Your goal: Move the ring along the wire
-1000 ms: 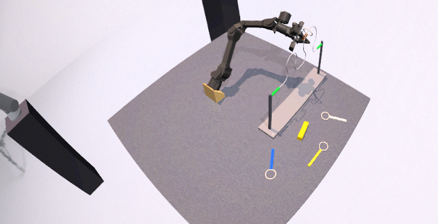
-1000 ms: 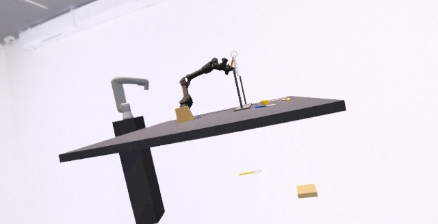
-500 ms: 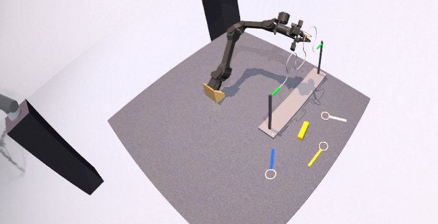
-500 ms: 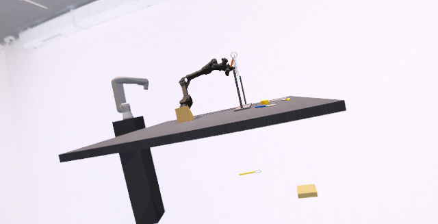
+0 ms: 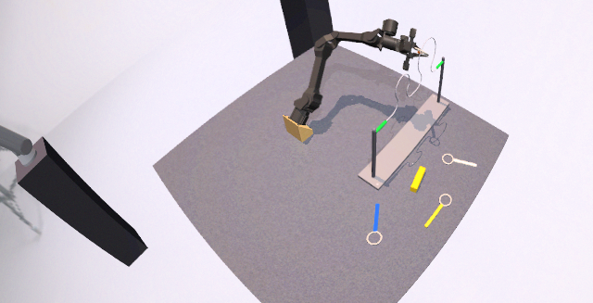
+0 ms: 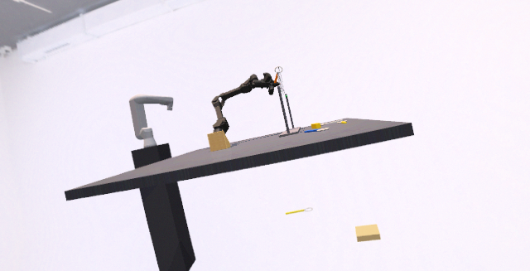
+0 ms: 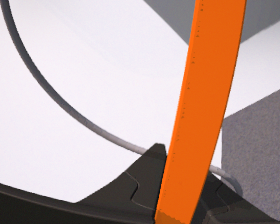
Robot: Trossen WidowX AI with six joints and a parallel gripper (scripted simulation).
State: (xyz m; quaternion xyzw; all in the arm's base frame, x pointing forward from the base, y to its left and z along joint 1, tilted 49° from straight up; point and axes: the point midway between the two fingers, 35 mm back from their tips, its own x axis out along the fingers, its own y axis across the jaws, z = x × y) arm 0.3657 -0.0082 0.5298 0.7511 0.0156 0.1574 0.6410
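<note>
On the dark tabletop [image 5: 278, 178] [image 6: 248, 161] beyond the pale base strip, I had a few spare things lying about. A yellow block [image 5: 418, 179] [image 6: 315, 126] lay nearest the strip. A pale-handled wand [image 5: 464, 162] lay toward the table's edge, and a yellow-handled wand [image 5: 434, 216] lay near the block, its loop [image 5: 445, 200] toward the pale one. My blue-handled wand [image 5: 376, 218] [image 6: 311, 131] lay apart from them. Below the table I saw another yellow wand [image 6: 295, 211] and a tan block [image 6: 368, 233]. A grey arm [image 6: 138, 115] stood on a black pedestal [image 6: 163, 221].
</note>
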